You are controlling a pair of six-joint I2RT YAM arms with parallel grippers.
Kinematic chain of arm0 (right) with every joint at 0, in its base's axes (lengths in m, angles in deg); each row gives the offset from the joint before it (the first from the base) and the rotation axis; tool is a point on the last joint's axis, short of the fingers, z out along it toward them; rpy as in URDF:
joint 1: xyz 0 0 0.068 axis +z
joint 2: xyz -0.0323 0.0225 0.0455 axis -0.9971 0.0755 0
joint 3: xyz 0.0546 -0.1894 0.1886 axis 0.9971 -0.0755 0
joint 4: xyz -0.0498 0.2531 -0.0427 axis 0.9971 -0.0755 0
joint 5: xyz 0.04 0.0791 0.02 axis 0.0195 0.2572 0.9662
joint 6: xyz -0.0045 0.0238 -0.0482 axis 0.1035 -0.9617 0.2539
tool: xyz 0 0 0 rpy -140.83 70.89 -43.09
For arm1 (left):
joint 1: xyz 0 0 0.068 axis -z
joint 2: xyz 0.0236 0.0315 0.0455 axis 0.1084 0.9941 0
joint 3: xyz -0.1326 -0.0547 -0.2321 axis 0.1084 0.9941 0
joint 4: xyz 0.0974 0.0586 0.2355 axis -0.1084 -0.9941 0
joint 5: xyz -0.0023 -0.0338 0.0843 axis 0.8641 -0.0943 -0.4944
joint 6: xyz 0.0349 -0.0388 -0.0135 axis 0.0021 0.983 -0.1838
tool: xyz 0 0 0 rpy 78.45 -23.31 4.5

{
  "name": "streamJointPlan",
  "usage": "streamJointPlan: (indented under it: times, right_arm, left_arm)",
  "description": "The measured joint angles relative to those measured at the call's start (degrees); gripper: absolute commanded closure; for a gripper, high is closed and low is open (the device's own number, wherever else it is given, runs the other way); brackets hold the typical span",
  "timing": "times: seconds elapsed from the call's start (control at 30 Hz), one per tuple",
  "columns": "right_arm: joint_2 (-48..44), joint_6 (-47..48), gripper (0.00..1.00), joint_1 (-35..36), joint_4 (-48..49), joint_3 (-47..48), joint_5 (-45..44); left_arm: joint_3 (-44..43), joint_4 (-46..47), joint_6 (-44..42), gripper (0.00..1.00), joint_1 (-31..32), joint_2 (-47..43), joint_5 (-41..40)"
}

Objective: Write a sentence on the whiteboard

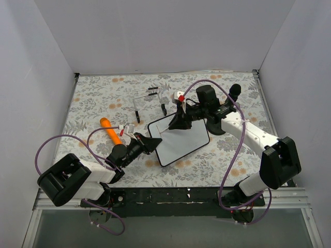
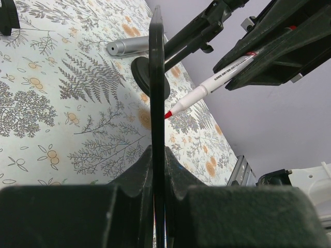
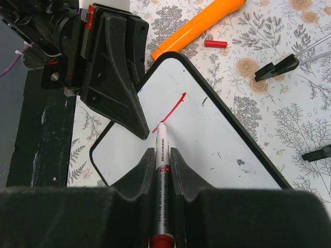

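The whiteboard (image 1: 183, 140), white with a thin black frame, lies mid-table. My left gripper (image 1: 154, 144) is shut on its left edge; the left wrist view shows the board edge-on (image 2: 156, 77) between my closed jaws (image 2: 158, 155). My right gripper (image 3: 162, 152) is shut on a white marker (image 3: 162, 155) with a red tip. Of the sentence, one slanted red stroke (image 3: 175, 110) shows on the board (image 3: 217, 139), and the marker tip touches its lower end. From above, the right gripper (image 1: 177, 123) hangs over the middle of the board's far edge.
An orange marker (image 1: 110, 130) lies left of the board, with a small red cap (image 3: 215, 44) beside it. A clear wire stand with black feet (image 1: 150, 101) stands behind the board. A silver cylinder (image 2: 129, 46) lies on the floral cloth. White walls surround the table.
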Motion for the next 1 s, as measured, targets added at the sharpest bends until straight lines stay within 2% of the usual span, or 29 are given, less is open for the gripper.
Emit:
streamJointPlan:
  times: [0.5, 1.0]
  right_arm:
    - [0.22, -1.92, 0.99, -0.24, 0.59, 0.15, -1.03]
    - [0.22, -3.54, 0.99, -3.56, 1.68, 0.70, -1.22]
  left_arm:
    - [0.07, 0.07, 0.04, 1.00, 0.00, 0.00, 0.15]
    - [0.13, 0.15, 0.02, 1.00, 0.00, 0.00, 0.11]
